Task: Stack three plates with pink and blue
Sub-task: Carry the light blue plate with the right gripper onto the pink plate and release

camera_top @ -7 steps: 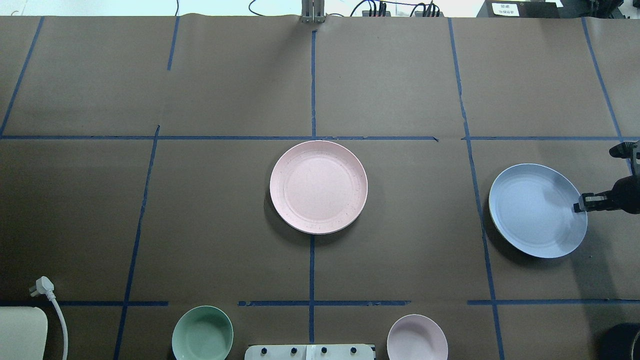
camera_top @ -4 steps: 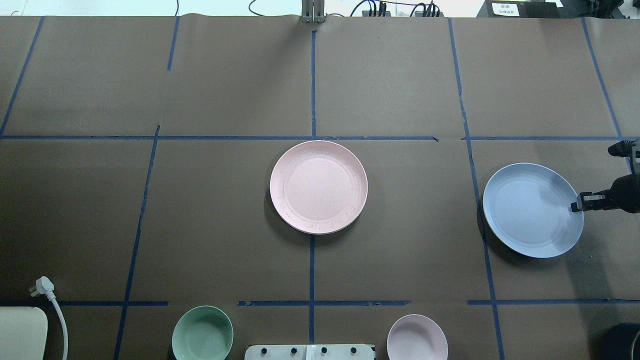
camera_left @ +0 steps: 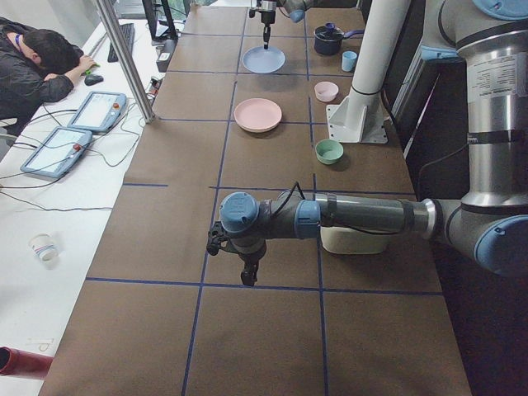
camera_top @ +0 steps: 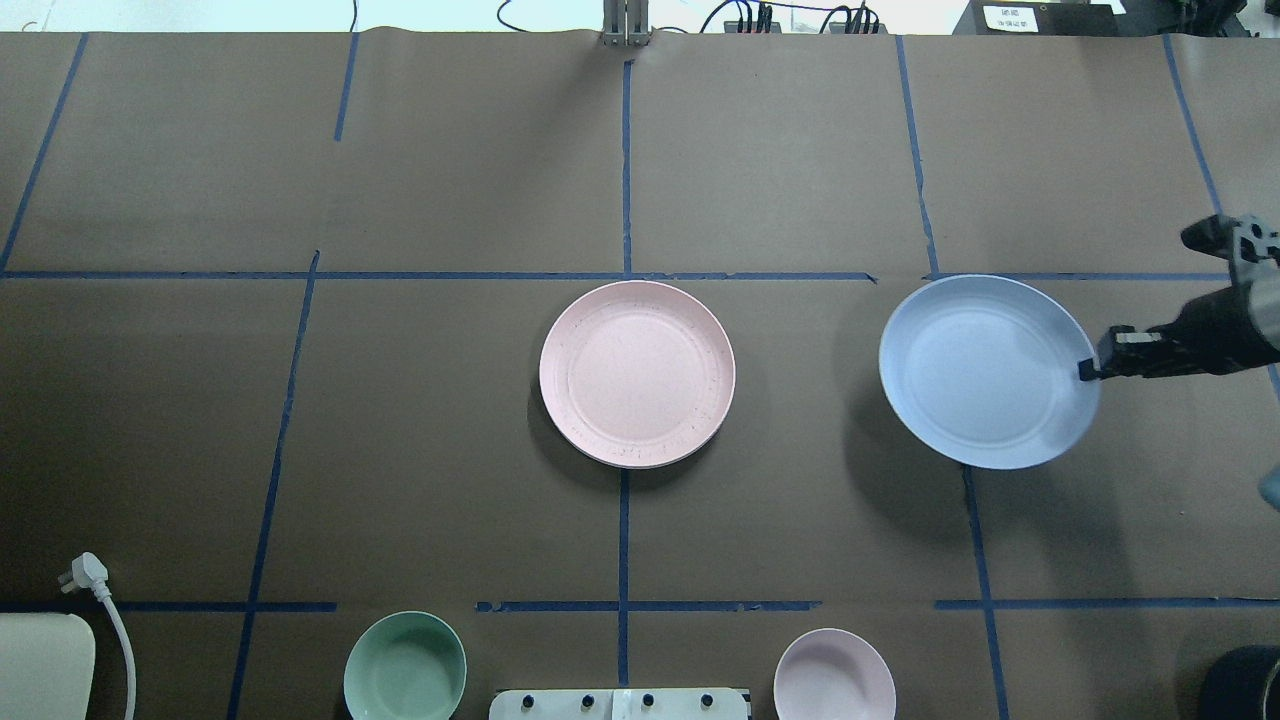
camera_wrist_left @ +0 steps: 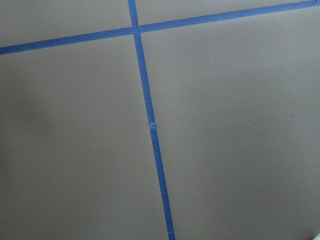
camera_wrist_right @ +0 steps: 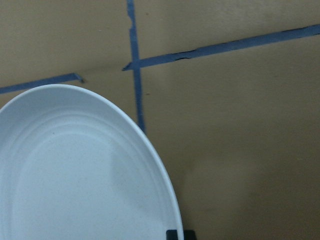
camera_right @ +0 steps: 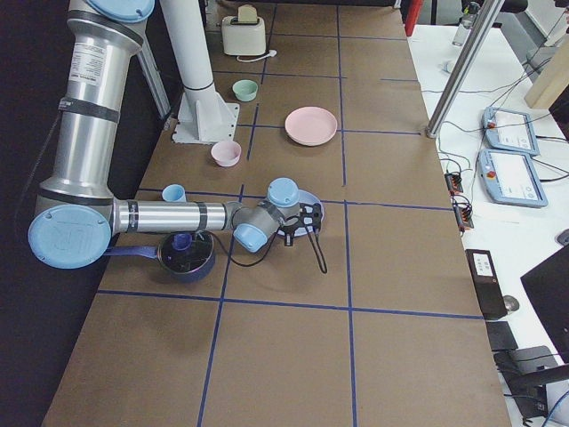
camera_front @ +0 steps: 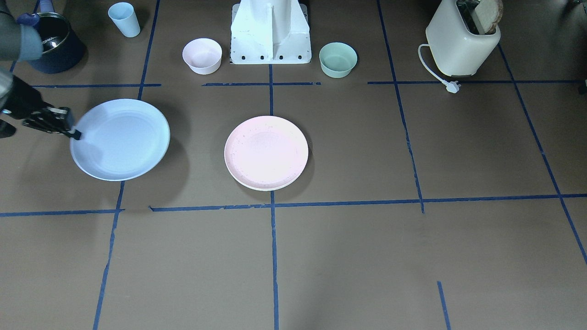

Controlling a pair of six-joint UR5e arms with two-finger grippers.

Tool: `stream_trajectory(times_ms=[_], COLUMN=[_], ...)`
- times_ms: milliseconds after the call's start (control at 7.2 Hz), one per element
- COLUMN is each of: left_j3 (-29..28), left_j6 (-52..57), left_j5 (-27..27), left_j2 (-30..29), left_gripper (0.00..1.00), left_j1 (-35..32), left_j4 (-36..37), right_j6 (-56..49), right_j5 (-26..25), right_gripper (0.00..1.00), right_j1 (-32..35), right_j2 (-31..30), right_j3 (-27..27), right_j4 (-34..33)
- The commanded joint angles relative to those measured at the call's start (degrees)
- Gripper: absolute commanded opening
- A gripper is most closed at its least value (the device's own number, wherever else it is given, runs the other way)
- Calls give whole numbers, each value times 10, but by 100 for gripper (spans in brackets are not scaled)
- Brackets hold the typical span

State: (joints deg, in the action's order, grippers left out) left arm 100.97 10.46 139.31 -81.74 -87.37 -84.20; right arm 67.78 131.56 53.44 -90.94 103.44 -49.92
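Where right gripper (camera_top: 1090, 368) clamps its rim, blue plate (camera_top: 985, 372) hangs aloft, apart from pink plate (camera_top: 637, 374), on its right; left gripper (camera_left: 246, 276) jaws: cannot tell.

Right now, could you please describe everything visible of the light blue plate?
The light blue plate is round, shallow and matte, with faint concentric rings and nothing on it. The right gripper pinches its rim. A wide offset shadow suggests it hangs above the table, apart from the pink plate.

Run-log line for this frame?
right gripper: shut on blue plate rim, plate lifted | pink plate: centre, untouched | left gripper: away, state unclear
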Motion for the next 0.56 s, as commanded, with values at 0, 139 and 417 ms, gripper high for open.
stream_trajectory(times_ms=[0, 139, 417], left_j3=[0, -1, -1], left_j6=[0, 0, -1], left_j5=[1, 1, 1], left_j2=[0, 0, -1], left_gripper=[100, 100, 100], left_j1=[-1, 0, 0], left_j4=[0, 0, 0], right_j6=[122, 179, 206], right_j5=[-122, -193, -245], right_gripper=[0, 0, 0], right_j1=[-113, -187, -236], right_j2=[135, 186, 241], right_j3=[53, 48, 9], right_j4=[-163, -196, -197])
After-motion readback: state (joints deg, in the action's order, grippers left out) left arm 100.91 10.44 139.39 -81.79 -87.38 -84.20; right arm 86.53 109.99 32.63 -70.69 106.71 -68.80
